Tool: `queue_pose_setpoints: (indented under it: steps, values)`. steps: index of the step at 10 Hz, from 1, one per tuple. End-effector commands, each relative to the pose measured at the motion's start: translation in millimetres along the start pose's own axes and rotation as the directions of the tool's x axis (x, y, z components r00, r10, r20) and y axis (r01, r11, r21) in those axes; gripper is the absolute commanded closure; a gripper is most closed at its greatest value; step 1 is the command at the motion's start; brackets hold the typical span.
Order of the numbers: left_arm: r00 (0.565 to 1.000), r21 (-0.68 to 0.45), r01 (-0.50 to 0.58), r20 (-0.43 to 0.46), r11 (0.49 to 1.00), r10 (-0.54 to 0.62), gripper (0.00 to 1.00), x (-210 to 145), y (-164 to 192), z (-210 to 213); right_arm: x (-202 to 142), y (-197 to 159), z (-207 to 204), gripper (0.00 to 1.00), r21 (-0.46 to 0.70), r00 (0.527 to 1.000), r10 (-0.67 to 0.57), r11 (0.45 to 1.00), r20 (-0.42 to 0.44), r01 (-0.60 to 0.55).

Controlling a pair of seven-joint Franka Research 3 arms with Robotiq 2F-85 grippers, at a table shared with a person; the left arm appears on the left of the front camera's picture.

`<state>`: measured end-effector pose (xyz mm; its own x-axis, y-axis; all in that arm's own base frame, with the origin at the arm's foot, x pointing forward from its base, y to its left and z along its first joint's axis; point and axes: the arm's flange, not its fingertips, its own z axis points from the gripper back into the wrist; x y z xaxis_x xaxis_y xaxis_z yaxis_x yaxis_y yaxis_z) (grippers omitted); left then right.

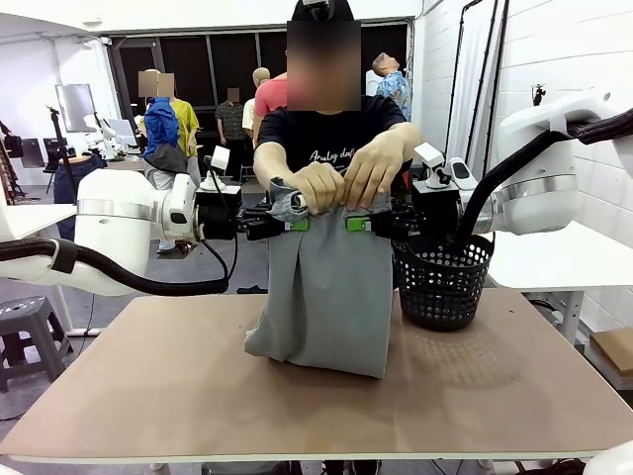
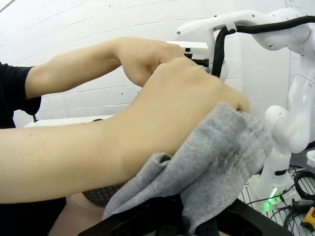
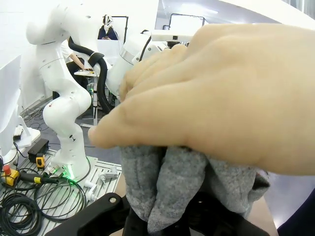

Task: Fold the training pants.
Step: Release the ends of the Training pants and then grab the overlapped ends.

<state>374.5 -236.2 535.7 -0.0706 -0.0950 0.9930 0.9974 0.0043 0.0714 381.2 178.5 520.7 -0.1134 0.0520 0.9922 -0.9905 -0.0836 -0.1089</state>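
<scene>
The training pants [image 1: 326,292] are hanging upright as a light grey panel of soft jersey; their top edge is bunching up between the left gripper [image 1: 298,225] and the right gripper [image 1: 358,225], whose fingers are pinching it from either side; the person's hands [image 1: 318,186] are clutching the same gathered edge from above; the lower end is resting on the table [image 1: 514,386], flaring out slightly at the bottom left.
</scene>
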Motion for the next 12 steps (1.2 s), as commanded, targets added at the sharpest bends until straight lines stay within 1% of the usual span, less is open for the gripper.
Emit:
queue_pose_setpoints:
  steps: [1, 12]
  values:
    - [1.000, 0.004, 0.004, 0.008, 1.000, -0.004, 1.00, 3.5, 0.2, 2.2, -1.4, 4.3, -2.7, 1.00, 0.003, 1.000, 0.010, 1.000, 0.027, -0.010]
    - [1.000, 0.004, 0.004, 0.008, 1.000, -0.004, 1.00, 3.5, 0.2, 2.2, -1.4, 4.3, -2.7, 1.00, 0.003, 1.000, 0.010, 1.000, 0.027, -0.010]
